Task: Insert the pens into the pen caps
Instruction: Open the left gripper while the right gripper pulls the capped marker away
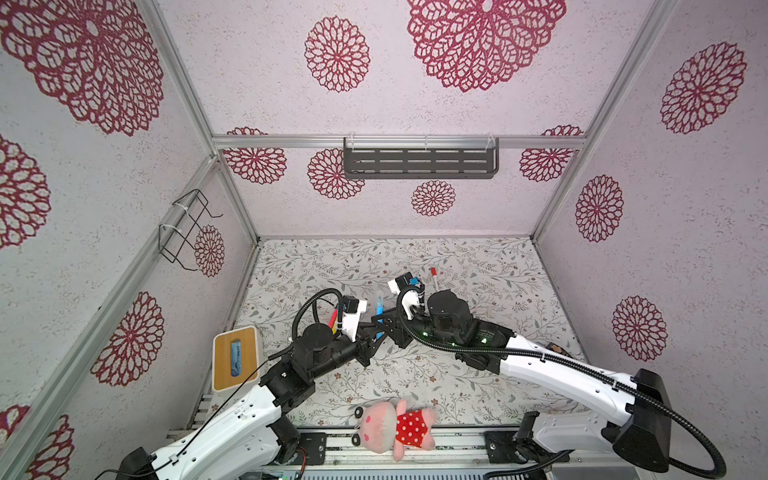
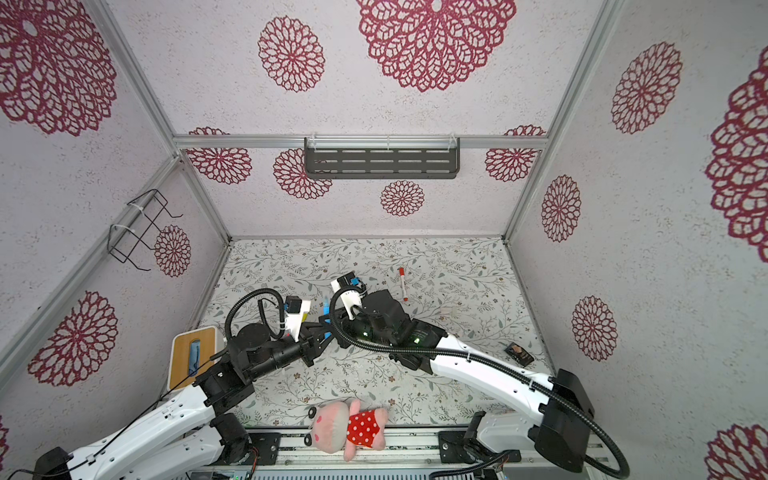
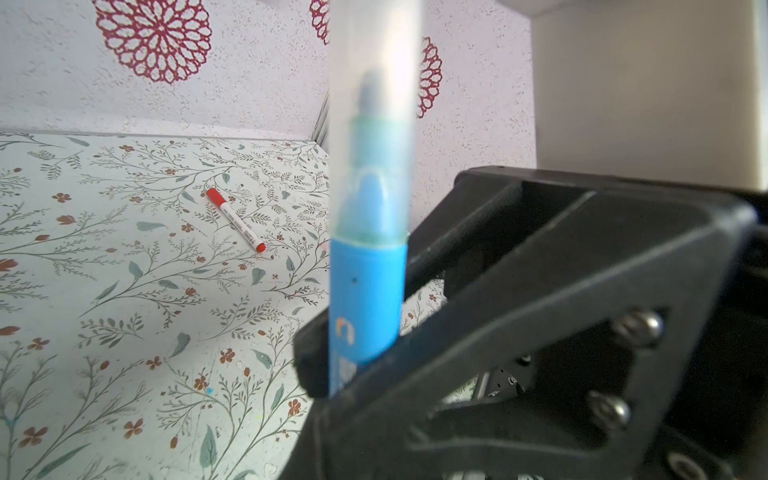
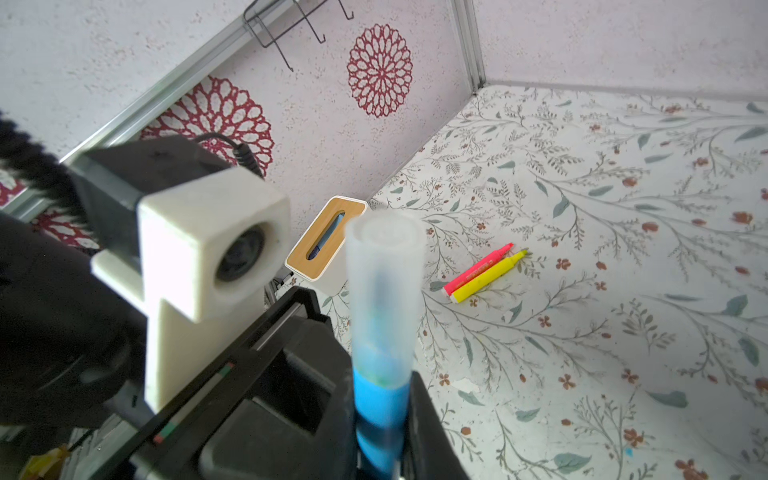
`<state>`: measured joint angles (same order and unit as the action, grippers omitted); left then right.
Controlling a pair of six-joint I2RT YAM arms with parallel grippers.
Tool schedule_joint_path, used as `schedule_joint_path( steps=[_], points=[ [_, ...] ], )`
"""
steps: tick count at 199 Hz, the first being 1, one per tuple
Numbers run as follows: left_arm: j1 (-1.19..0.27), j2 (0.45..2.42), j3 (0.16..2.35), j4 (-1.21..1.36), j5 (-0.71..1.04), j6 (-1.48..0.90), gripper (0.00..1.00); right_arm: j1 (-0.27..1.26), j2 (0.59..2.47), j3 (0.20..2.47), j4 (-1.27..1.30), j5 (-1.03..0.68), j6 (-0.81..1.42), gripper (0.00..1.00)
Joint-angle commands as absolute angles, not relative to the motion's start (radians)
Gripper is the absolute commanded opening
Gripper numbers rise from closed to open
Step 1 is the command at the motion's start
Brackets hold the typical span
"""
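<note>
Nearest, both grippers were clamped on the blue pen (image 3: 365, 299). The right gripper (image 4: 384, 419) had its fingers (image 4: 428, 424) pressed tight against either side of the lower barrel. The left gripper (image 1: 374, 334) was closed on the same barrel from the opposite side. A clear cap (image 4: 384, 266) sat over the pen's tip, above the fingers. Farther off, the pink pen (image 4: 478, 270) and yellow pen (image 4: 488, 279) lay touching on the table (image 4: 623, 374). Farthest lay the white pen (image 3: 235, 220), red at both ends.

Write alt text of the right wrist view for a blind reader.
A blue pen wearing a frosted clear cap stands in the foreground, clamped by the right gripper. Beyond, a pink pen and a yellow pen lie side by side on the floral table.
</note>
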<state>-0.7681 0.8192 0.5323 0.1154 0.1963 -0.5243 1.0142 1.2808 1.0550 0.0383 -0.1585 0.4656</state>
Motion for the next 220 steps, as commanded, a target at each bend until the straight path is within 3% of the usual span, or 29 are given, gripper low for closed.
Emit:
schedule_joint_path(
  steps=[1,11,34,51,135,220],
  points=[
    [-0.777,0.814,0.538,0.152,0.188,-0.520,0.00,1.011,1.280,1.084,0.058,-0.170,0.461,0.08],
    [-0.778,0.818,0.537,0.148,0.178,-0.527,0.01,1.010,1.279,1.086,0.050,-0.161,0.460,0.06],
    [-0.778,0.832,0.541,0.133,0.170,-0.528,0.41,1.000,1.278,1.086,0.029,-0.126,0.459,0.06],
    [-0.778,0.843,0.549,0.111,0.165,-0.526,0.52,0.982,1.272,1.091,0.005,-0.104,0.459,0.05],
    [-0.778,0.787,0.535,0.023,0.099,-0.506,0.56,0.787,1.331,1.180,-0.244,-0.033,0.407,0.05],
    [-0.778,0.737,0.529,-0.061,0.023,-0.512,0.56,0.690,1.726,1.505,-0.598,0.128,0.283,0.05]
  ],
)
